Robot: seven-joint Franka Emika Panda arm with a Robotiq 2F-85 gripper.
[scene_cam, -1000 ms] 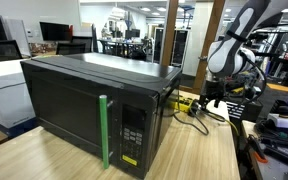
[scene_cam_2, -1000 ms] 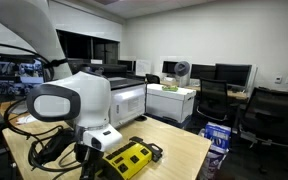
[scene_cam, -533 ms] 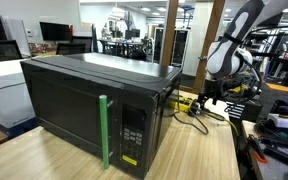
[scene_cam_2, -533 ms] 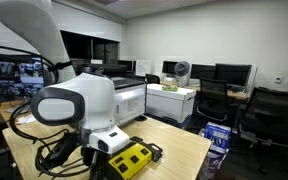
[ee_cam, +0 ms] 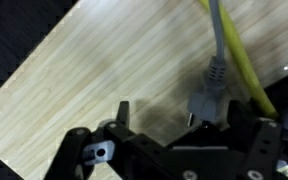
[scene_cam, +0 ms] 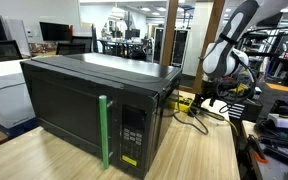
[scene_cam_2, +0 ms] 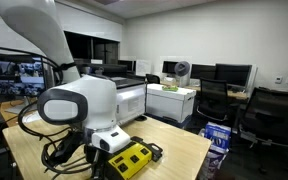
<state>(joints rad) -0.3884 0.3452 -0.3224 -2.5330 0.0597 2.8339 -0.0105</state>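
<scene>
Hovering low over the wooden table [ee_cam: 94,70] with the gripper [ee_cam: 160,118] spread wide and empty, nothing pinched between the jaws. Nearest to it in the wrist view: a grey cable [ee_cam: 214,55] with its plug end, at 1 o'clock of the jaws, just beside a yellow cable [ee_cam: 246,80] at 2 o'clock. In an exterior view, a yellow power strip [scene_cam: 188,103] at 9 o'clock of the gripper, and a black microwave [scene_cam: 79,100] further along the same way.

Probably best handled slowly: come straight down, set the jaws square across the grey cable rather than along it, leave the yellow cable outside the fingers, and avoid scraping the wood.

Hard to make out: one fingertip, lost against the dark housing at the bottom of the wrist view. Both cables cut off at the top edge, so no telling where they run. The plug is not seated in anything. In an exterior view, the bulky white wrist [scene_cam_2: 79,105] shows but the jaws can't be made out.
</scene>
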